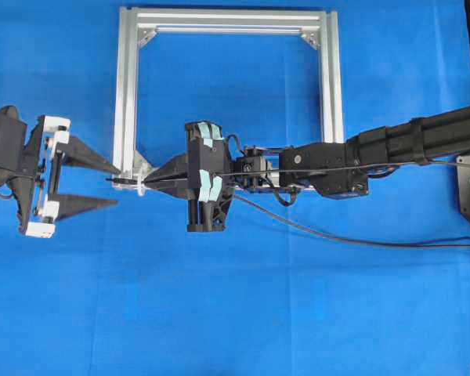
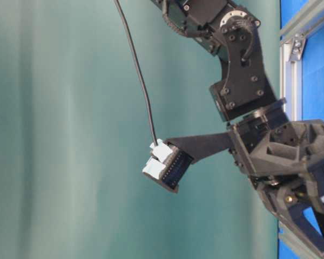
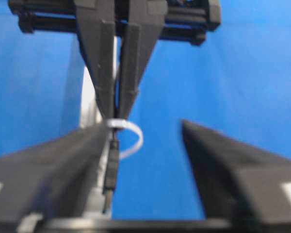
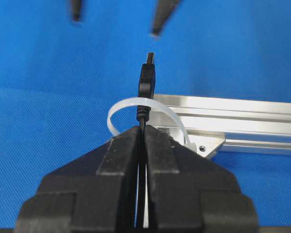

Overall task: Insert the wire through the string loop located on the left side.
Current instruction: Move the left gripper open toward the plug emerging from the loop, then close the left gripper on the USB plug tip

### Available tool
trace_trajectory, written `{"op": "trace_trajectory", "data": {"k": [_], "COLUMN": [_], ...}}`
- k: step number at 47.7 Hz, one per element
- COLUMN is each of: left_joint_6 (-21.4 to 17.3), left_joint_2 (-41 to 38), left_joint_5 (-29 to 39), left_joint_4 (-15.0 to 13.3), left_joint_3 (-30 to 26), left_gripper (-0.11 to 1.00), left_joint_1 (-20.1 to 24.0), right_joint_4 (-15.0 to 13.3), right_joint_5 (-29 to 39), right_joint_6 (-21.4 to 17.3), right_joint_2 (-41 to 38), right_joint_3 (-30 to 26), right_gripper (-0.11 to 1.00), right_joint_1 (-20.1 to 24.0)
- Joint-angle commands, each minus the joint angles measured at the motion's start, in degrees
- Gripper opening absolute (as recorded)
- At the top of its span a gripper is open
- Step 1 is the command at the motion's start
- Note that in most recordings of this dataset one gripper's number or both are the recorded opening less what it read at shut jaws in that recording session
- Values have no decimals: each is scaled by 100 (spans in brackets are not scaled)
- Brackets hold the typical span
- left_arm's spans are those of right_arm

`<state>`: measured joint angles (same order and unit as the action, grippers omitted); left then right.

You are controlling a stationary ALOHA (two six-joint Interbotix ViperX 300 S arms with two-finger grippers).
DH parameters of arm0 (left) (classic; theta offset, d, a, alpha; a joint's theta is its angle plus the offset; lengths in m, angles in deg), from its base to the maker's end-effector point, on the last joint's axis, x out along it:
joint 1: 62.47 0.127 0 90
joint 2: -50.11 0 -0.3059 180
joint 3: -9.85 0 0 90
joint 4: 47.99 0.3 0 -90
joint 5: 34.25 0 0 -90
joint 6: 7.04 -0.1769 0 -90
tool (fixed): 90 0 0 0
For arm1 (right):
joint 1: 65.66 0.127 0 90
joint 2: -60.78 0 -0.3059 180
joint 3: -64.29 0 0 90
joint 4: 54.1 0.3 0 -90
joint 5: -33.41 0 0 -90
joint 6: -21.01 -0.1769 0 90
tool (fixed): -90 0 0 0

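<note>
The wire's plug (image 4: pixel 147 77) sticks through the string loop (image 4: pixel 131 108) at the left foot of the aluminium frame (image 1: pixel 128 94). My right gripper (image 1: pixel 150 183) is closed on the wire just behind the loop. My left gripper (image 1: pixel 110 185) stands wide open, holding nothing, seemingly just left of the plug.

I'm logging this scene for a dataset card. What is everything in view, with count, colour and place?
wire: one, black, held in the right gripper, plug poking through the loop
string loop: one, whitish, at the frame's lower left corner
frame: one, silver, upper middle of the cloth
cloth: one, blue, under everything
left gripper: one, black, open, left of the loop
right gripper: one, black, shut on the wire
</note>
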<state>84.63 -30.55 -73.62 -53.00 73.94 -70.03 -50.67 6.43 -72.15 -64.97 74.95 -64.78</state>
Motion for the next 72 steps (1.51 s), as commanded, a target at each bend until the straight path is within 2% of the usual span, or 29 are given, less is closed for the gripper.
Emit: {"op": "trace_trajectory", "data": {"k": [1, 4, 7, 14, 22, 35, 72], "left_joint_6": [0, 0, 0, 9, 18, 18, 18], "left_joint_2": [53, 53, 53, -9, -404, -1134, -1125], "left_joint_5": [18, 62, 123, 369, 439, 431, 448], "left_joint_4": [18, 9, 18, 9, 9, 9, 18], "left_joint_3": [-62, -88, -114, -132, -176, -475, -448], "left_gripper": [66, 82, 91, 87, 87, 87, 84], "left_joint_1": [9, 18, 18, 176, 387, 404, 404], "right_joint_4": [9, 9, 0, 0, 0, 9, 9], "right_joint_5": [-26, -26, -26, -26, -26, -26, -18], "right_joint_6": [-9, -9, -9, -9, -9, -9, -9], "right_joint_2": [123, 123, 123, 123, 123, 123, 123], "right_joint_3": [-105, -97, -105, -105, -114, -105, -105], "right_gripper": [0, 0, 0, 0, 0, 0, 0], "right_joint_1": [-9, -9, -9, -9, -9, -9, -9]}}
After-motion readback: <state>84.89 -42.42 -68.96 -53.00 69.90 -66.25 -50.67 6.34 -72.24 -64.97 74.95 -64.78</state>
